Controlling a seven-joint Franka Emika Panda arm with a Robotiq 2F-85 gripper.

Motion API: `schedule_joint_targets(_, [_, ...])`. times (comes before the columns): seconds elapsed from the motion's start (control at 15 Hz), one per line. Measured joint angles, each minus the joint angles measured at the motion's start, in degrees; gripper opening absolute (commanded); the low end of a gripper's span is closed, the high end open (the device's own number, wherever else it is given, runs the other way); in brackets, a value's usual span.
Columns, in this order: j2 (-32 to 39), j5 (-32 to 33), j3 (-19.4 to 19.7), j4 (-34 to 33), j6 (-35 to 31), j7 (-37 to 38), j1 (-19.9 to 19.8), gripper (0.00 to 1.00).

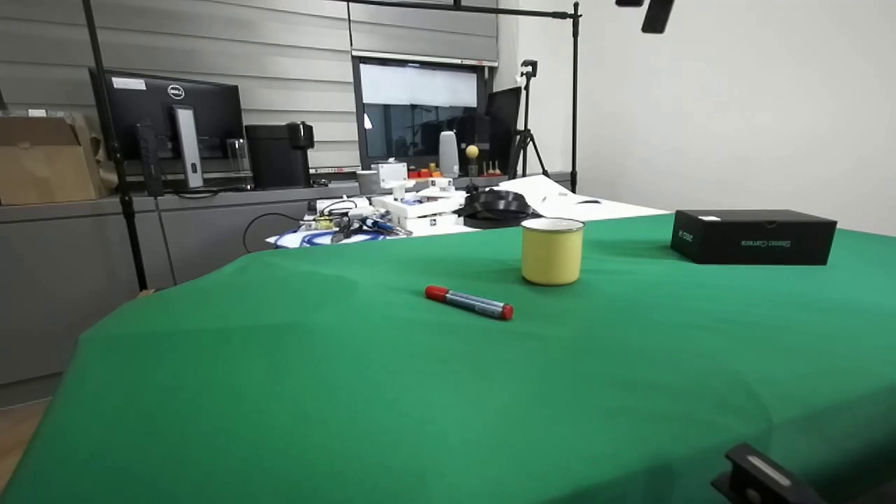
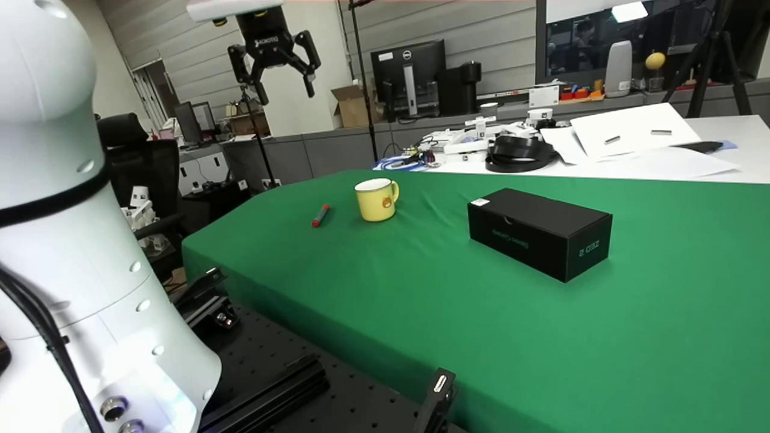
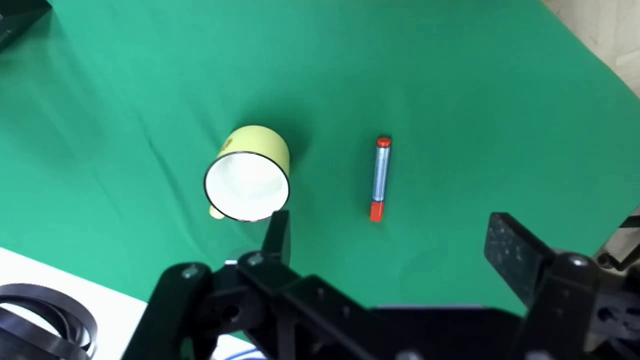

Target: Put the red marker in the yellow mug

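The red marker has a grey-blue barrel and red ends. It lies on the green cloth in both exterior views and in the wrist view. The yellow mug stands upright beside it, apart from it, in both exterior views and in the wrist view. The mug's white inside shows no contents in the wrist view. My gripper is open and empty, high above the table. In the wrist view its spread fingers frame the marker's cap end from above; one fingertip overlaps the mug's rim.
A black box stands on the green cloth, on the mug's far side from the marker. A white table with papers, a black coil and loose parts adjoins the cloth. Black clamps sit at the robot-side edge.
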State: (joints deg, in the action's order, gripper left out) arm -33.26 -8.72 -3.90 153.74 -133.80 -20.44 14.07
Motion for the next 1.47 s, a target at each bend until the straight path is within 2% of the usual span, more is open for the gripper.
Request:
schedule_joint_targets(0.2, [6.5, 3.6, -7.7, -1.2, -3.2, 10.1, 0.4, 1.00])
schedule_joint_targets(0.33, [10.3, 5.3, -10.5, -2.5, -4.1, 14.3, 0.1, 1.00])
schedule_joint_targets(0.87, [12.0, 5.4, -10.6, -3.8, -4.1, 14.7, -0.7, 1.00])
schedule_joint_targets(1.07, [12.6, 6.2, -9.6, -4.2, -5.5, 11.9, -0.5, 1.00])
schedule_joint_targets(1.47, [22.7, 7.6, -5.4, -12.8, -8.2, 3.9, -1.3, 1.00])
